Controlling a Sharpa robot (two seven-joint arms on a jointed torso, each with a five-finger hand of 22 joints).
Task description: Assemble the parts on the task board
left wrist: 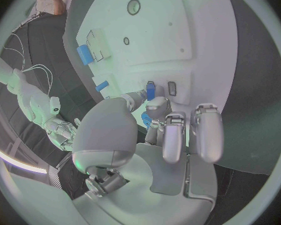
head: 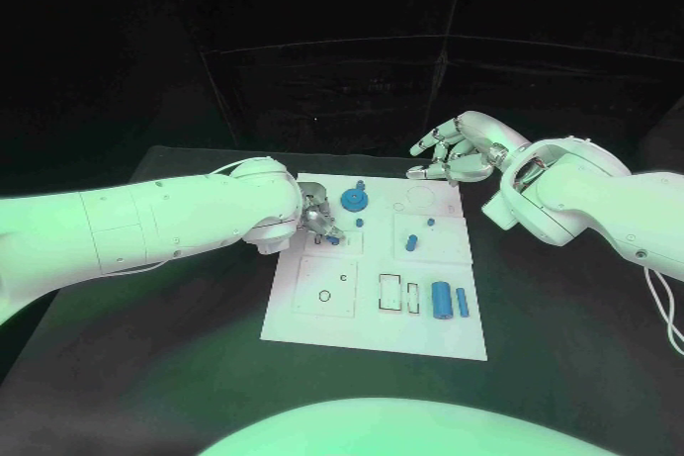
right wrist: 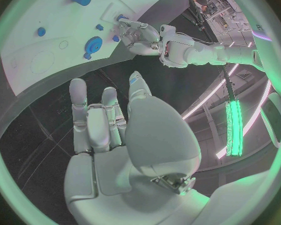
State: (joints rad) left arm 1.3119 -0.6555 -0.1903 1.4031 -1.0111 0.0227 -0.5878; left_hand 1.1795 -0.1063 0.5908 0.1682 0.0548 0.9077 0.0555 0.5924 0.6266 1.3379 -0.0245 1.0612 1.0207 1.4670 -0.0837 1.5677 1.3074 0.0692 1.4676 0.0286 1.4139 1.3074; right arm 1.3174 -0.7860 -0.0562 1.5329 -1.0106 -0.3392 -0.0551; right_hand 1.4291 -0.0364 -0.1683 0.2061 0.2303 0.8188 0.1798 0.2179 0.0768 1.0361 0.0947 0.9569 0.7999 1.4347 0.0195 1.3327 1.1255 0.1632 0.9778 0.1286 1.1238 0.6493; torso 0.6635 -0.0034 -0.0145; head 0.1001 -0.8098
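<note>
Black counter point(head: 171, 377) is carrying the white task board point(head: 374, 322). Left hand point(head: 316, 219) is pinching a small blue part point(left wrist: 150, 91) over the board. Right hand point(head: 459, 147) is hovering beyond the far edge, fingers apart, holding nothing.

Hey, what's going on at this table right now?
A two-armed robot is assembling small blue parts on a white task board. Its left hand pinches a small blue piece low over the board. Its right hand hovers open past the far edge, holding nothing. A blue gear and other pieces sit on the board.

Left hand point(head: 316, 222) pinching — right hand point(head: 459, 147) raised, fingers apart.
</note>
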